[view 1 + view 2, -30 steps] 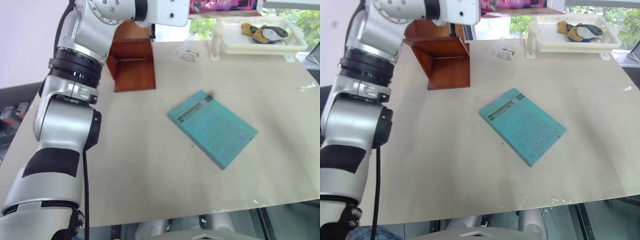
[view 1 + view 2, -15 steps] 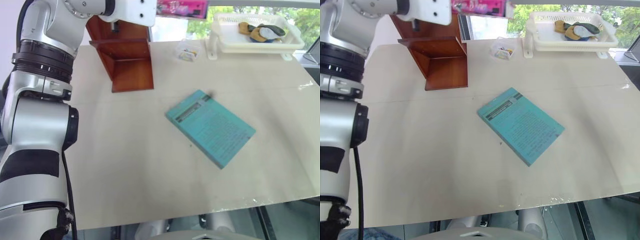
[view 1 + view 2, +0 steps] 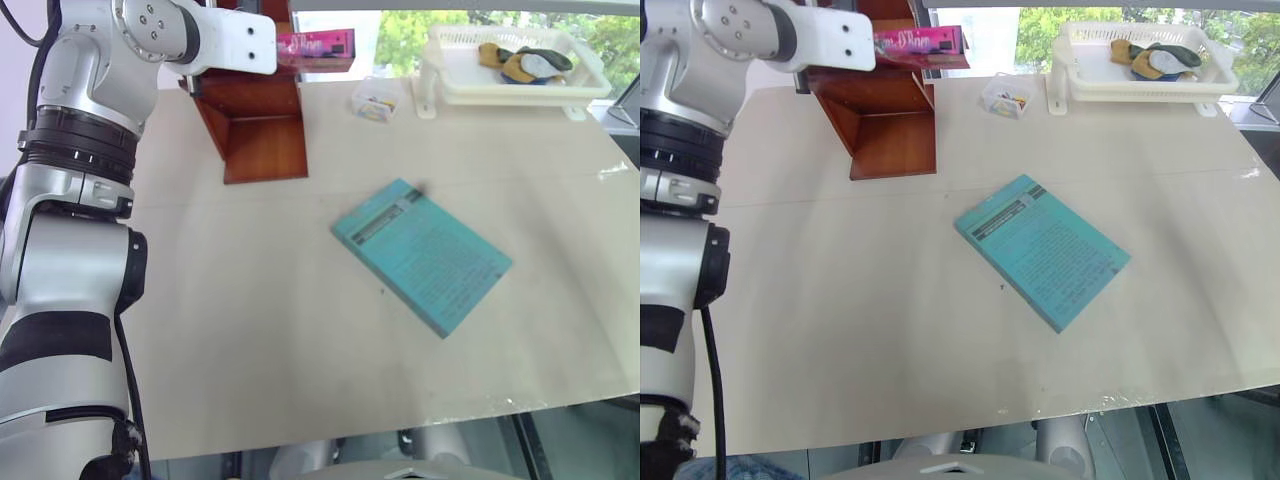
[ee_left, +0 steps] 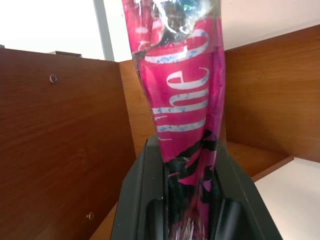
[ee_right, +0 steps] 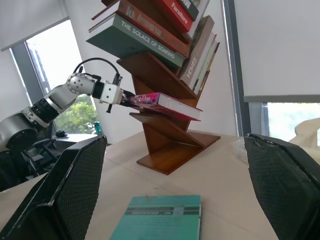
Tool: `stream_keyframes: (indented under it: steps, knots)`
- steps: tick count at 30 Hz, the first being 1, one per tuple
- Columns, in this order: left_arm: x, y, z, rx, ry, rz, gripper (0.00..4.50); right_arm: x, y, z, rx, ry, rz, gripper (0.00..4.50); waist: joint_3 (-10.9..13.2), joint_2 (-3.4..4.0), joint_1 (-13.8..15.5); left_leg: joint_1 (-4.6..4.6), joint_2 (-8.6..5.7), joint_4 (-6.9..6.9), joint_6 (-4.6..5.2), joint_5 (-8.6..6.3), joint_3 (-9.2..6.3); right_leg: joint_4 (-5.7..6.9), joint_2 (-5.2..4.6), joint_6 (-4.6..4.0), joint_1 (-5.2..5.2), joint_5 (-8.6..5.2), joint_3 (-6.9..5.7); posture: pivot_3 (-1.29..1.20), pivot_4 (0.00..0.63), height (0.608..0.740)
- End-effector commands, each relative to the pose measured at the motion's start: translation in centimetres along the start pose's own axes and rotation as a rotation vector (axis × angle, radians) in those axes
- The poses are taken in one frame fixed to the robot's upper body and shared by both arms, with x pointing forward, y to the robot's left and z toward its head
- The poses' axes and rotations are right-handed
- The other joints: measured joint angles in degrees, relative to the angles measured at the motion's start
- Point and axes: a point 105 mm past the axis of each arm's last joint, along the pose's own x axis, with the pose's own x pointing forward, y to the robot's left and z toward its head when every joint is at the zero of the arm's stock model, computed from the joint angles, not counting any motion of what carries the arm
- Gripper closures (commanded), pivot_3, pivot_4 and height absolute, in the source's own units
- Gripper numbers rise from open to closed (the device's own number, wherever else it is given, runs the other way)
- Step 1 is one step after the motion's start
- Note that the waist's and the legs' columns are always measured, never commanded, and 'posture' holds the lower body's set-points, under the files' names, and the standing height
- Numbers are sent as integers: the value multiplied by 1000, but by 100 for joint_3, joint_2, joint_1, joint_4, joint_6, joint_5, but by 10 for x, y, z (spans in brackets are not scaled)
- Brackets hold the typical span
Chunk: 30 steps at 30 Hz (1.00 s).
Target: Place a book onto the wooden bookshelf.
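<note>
Book (image 3: 925,42), upper left of frame: we see the left gripper (image 4: 190,215) clamped on its spine end, the far end at the wooden bookshelf (image 3: 885,125). We judge it thick, stiff, glossy and likely slippery; grip near the spine. Right gripper (image 5: 175,195) spread apart, empty. Count: 1 pink book, 1 teal book (image 3: 1043,251), 1 white tray (image 3: 1140,75).

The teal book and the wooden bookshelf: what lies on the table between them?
Nothing: bare table between teal book and wooden bookshelf, in both eye views.

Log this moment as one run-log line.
left gripper: shut on thick pink paperback book | book: held flat at reddish-brown wooden bookshelf | right gripper: open, holding nothing
</note>
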Motion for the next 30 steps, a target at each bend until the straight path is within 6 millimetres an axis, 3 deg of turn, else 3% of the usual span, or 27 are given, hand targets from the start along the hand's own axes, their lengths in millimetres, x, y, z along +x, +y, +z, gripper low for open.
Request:
stream_keyframes:
  steps: [1,3,9,10,14,18,23,26,30]
  knots:
    - [-14,19,-2,-9,6,66,3392,1,7,14,-59,-6,37,0,0,0,-2,0,0,0,0,0,0,1,0,0,0,0,0,0,150,740]
    - [-14,18,-4,-4,22,60,3036,1,7,17,-64,-12,38,0,0,0,-13,0,0,0,0,0,0,2,0,0,0,0,1,0,150,740]
    - [-17,17,-17,-14,84,59,312,0,7,16,-69,-9,31,0,0,0,-79,1,-1,0,0,0,1,37,-2,0,-1,0,2,0,150,740]
    - [-17,17,-18,-20,87,58,72,0,6,16,-69,-10,30,0,0,1,-88,2,-1,1,0,0,2,39,-2,0,-2,0,2,0,150,740]
    - [-18,6,-18,-56,43,-12,72,0,7,15,-69,-9,30,0,-1,1,-94,4,-1,8,0,0,4,50,-2,0,-2,0,4,0,150,740]
    - [-31,5,-37,-70,68,-18,72,-1,8,15,-66,-2,27,0,-1,2,-102,4,-1,14,0,0,5,55,-2,0,-3,0,5,0,150,740]
    - [-48,-6,-34,-134,-68,-84,72,-5,9,15,-65,2,16,0,-3,5,-111,4,-2,18,0,0,5,65,-7,0,-6,0,5,0,150,740]
    - [-59,-9,-47,-141,-42,-74,72,-6,10,14,-64,4,11,0,-3,5,-103,2,-4,29,0,-1,2,71,-10,0,-6,0,2,0,150,740]
    - [-58,-11,-57,-128,-5,-43,72,-6,10,12,-62,4,10,0,-3,5,-92,2,-5,46,0,-1,0,71,-9,0,-2,0,1,0,150,740]
